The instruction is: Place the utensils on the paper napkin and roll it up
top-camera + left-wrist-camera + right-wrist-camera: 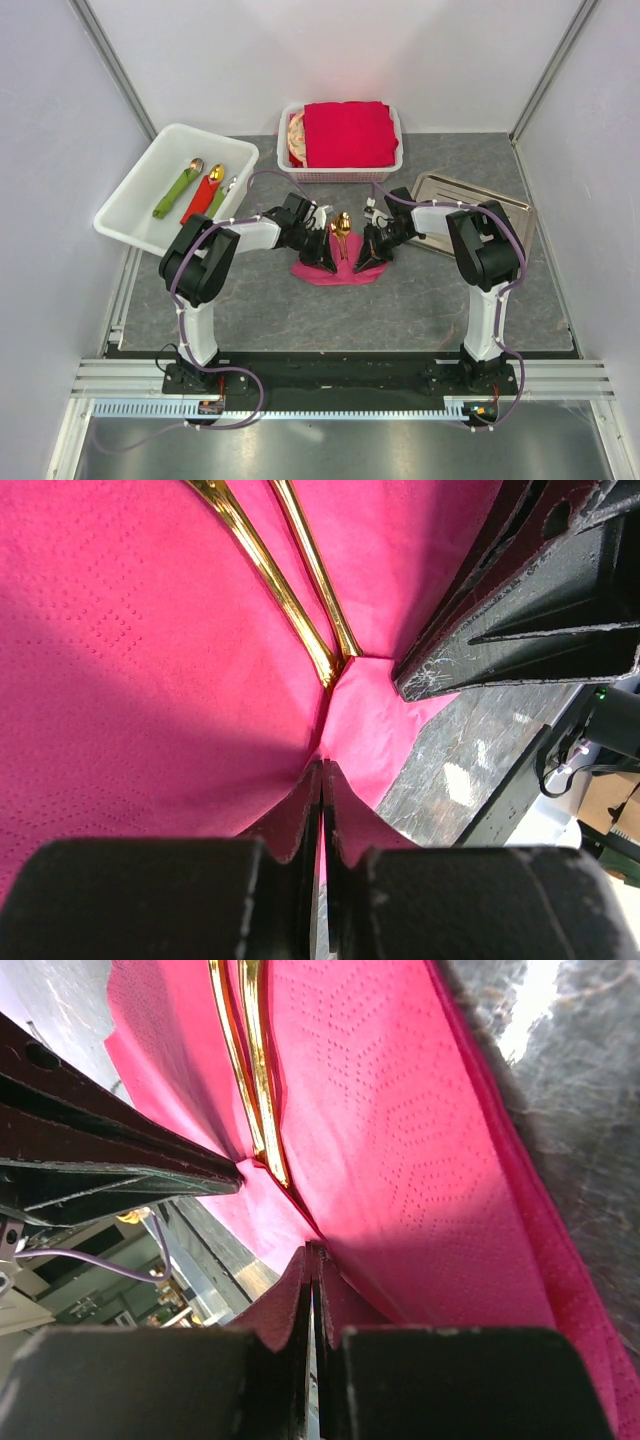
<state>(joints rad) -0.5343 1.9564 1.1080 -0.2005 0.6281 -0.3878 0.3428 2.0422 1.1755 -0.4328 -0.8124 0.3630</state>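
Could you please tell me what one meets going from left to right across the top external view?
White tub, left gripper, utensils on the paper napkin, right gripper, metal tray.

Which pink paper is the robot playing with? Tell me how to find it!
Look at the middle of the grey table, in front of the white basket. Between the left gripper and right gripper lies the paper napkin. It is one thin magenta sheet with the utensils on it, not the basket's thick red stack.
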